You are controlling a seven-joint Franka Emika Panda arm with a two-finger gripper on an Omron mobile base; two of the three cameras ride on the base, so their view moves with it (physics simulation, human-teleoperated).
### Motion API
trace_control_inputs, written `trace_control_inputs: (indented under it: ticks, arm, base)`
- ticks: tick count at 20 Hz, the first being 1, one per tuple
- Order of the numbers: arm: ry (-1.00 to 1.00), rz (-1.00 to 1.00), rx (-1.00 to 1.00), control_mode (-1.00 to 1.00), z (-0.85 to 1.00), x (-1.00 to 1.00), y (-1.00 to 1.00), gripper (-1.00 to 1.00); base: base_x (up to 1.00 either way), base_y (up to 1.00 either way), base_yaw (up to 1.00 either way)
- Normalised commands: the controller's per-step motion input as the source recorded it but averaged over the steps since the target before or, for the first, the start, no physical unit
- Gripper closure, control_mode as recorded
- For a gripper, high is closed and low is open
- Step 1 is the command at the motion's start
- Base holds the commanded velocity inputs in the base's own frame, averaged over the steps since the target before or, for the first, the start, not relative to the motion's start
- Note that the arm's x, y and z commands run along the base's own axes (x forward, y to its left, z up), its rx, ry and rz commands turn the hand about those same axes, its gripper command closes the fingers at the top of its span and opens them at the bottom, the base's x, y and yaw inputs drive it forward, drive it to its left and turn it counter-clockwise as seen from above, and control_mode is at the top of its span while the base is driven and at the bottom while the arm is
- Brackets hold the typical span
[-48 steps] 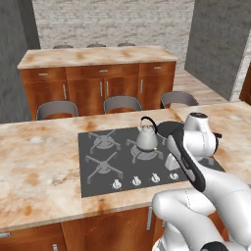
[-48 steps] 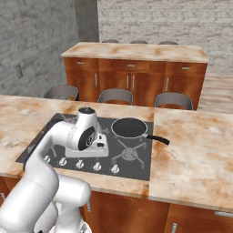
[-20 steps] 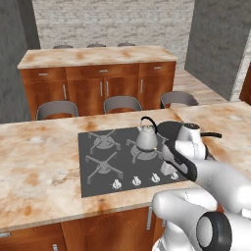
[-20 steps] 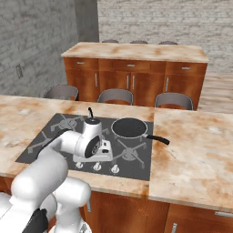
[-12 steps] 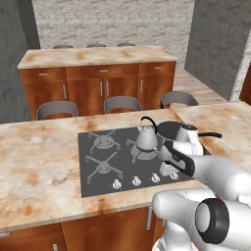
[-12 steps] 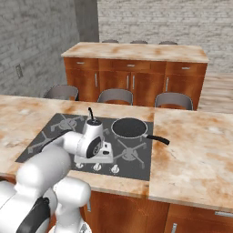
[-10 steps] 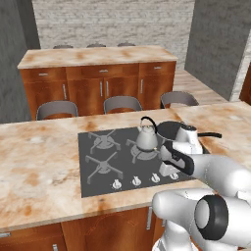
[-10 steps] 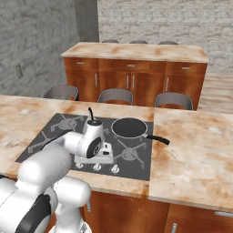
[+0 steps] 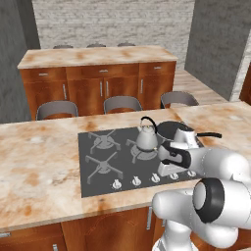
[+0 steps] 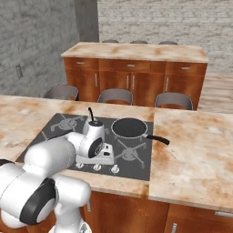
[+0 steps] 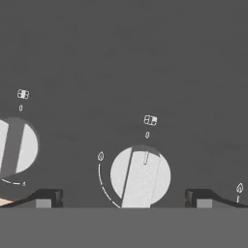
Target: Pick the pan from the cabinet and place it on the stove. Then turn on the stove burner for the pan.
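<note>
The pan (image 10: 129, 128) sits on the back right grate of the stove (image 10: 58, 132), its black handle pointing right. In the left base view the pan (image 9: 169, 128) shows behind my hand, over the stove (image 9: 100, 169). My gripper (image 9: 172, 172) points down at the front row of knobs, near its right end. It shows again at the knob row in the right base view (image 10: 101, 160). In the hand view the gripper (image 11: 123, 196) is open, its fingertips (image 11: 48, 196) standing on either side of a silver knob (image 11: 140, 177) without touching it. The cabinet is out of view.
A silver kettle (image 9: 146, 137) stands on the burner left of the pan. A second knob (image 11: 17, 147) lies to the left in the hand view. Marble counter (image 10: 191, 154) stretches right of the stove. Beyond it stand chairs (image 9: 121, 104) and a wooden island (image 9: 98, 78).
My hand has dropped lower and come forward over the knob row. The jaws have stayed open. Pan and kettle have not moved.
</note>
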Motion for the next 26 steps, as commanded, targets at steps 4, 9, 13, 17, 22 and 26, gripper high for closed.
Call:
trace_control_inputs:
  ticks: [4,9,13,17,22,26]
  arm:
    - [0.0,0.0,0.0,-1.0,-0.14,0.02,0.0,-1.0]
    - [0.0,0.0,0.0,-1.0,-0.13,0.0,0.0,-1.0]
    - [0.0,0.0,0.0,-1.0,-0.12,0.0,0.0,1.0]
    - [0.0,0.0,0.0,-1.0,-0.11,-0.02,0.0,1.0]
    - [0.0,0.0,0.0,-1.0,-0.14,-0.11,0.01,1.0]
    - [0.0,0.0,0.0,-1.0,-0.18,-0.27,0.09,1.0]
  base:
    - [0.0,0.0,0.0]
    - [0.0,0.0,0.0]
    - [0.0,0.0,0.0]
    - [0.0,0.0,0.0]
    - [0.0,0.0,0.0]
    - [0.0,0.0,0.0]
